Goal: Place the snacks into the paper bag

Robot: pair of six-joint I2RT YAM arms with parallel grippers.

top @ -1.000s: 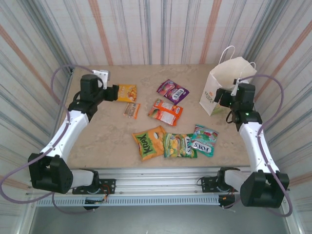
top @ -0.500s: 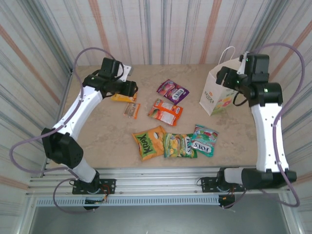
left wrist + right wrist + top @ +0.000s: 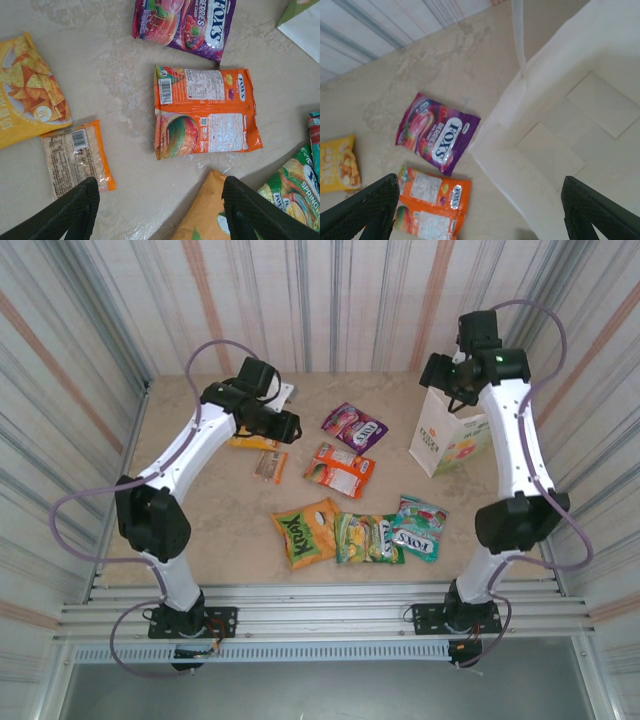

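Snacks [image 3: 340,469] all lie flat mid-table [image 3: 230,530]; paper bag [image 3: 452,435] stands upright at the far right (mouth open). Left fingers [image 3: 75,212] spread above the packets, right fingers [image 3: 375,205] spread over the bag mouth.

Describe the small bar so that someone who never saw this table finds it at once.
From the white paper bag at the far right, look left past the orange-red packet. Just nearer than the yellow-orange packet lies the small bar: the smallest snack, narrow, pale brown with orange edges and a barcode.
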